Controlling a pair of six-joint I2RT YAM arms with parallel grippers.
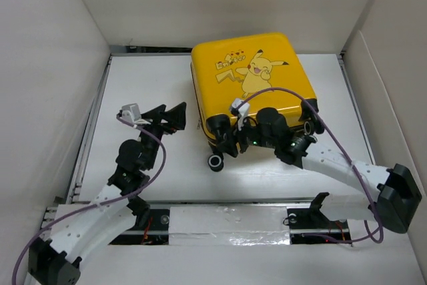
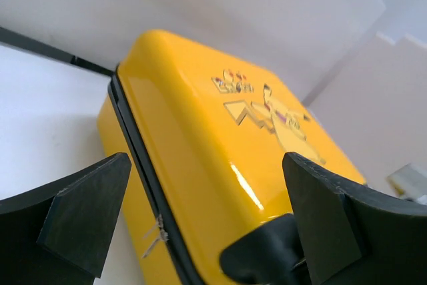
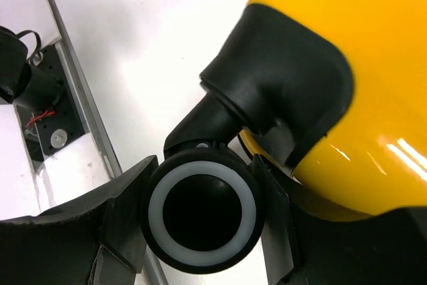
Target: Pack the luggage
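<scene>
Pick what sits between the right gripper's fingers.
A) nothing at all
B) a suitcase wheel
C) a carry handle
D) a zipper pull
B: in the right wrist view, a black wheel with a white ring, at the corner of the luggage, sits between the fingers of the right gripper.

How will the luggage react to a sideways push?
It will likely slide as one stiff block: the luggage lies flat, closed and hard-sided. Its yellow face shows sharp reflections, so it is probably slick and a grip may slip. The wheel in the right claw looks swivel-mounted; tugging may just turn it.
</scene>
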